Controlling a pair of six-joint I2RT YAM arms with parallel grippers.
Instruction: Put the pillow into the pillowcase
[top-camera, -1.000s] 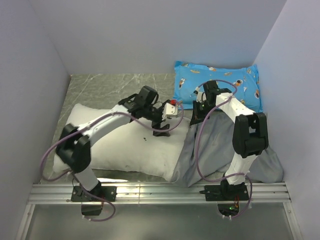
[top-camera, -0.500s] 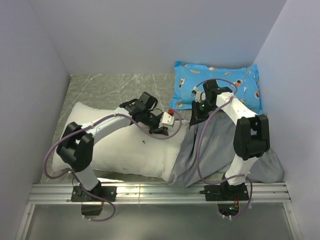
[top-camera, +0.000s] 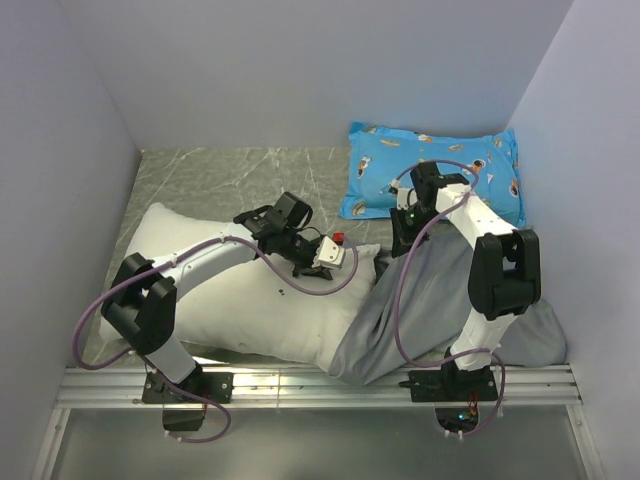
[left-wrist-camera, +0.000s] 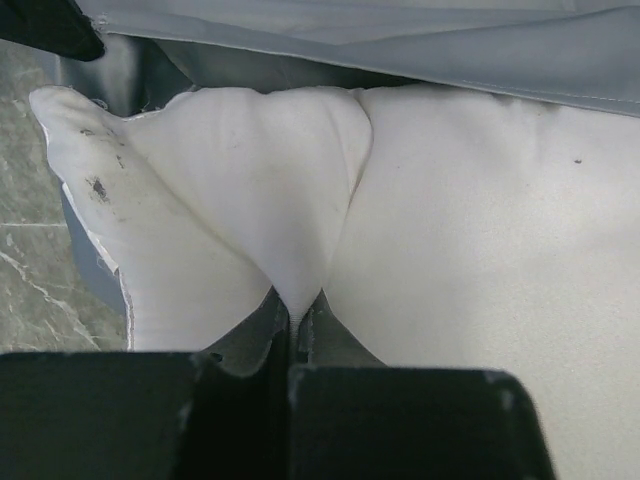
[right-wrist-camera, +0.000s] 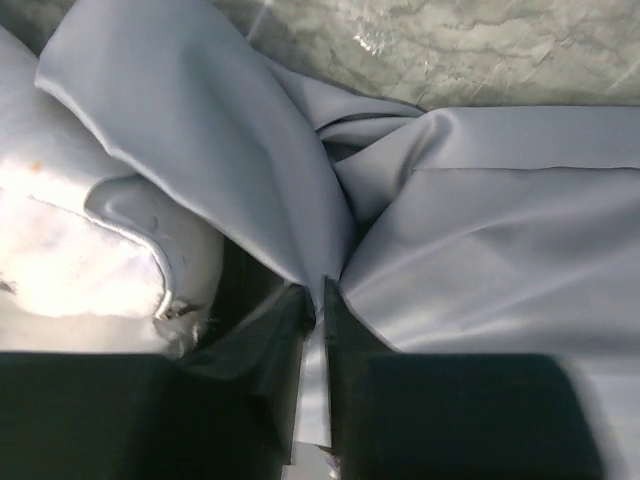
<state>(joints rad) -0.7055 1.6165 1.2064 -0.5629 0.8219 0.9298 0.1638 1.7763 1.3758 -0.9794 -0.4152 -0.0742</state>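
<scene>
Aluminium rail (top-camera: 320, 378) runs along the bottom edge of the top view. Just above it, the white pillow (top-camera: 230, 300) lies lengthwise from lower left to centre on the marbled surface (top-camera: 210, 180). Grey pillowcase (top-camera: 430, 300) is bunched at lower right, wrinkled and partly hidden by the right arm (top-camera: 500, 270).

Pillow's right end meets the pillowcase mouth at frame centre. In the left wrist view a grey hem lies across the top of the white cloth. In the right wrist view a white seamed corner sits under a grey fold at frame left. Most of the pillow is outside the case.

Left gripper (left-wrist-camera: 297, 318): fingers together, clamped on a pinched ridge of pillow cloth near that right end. A small dark speck (top-camera: 283, 291) sits on the pillow just below it in the top view.

Right gripper (right-wrist-camera: 320, 295): fingers together on a raised fold of pillowcase at the sack's upper edge. The two grippers are near each other, not touching.

Blue cartoon-print pillow (top-camera: 440, 170) lies at upper right by the back wall (top-camera: 300, 70), beyond the right gripper.
</scene>
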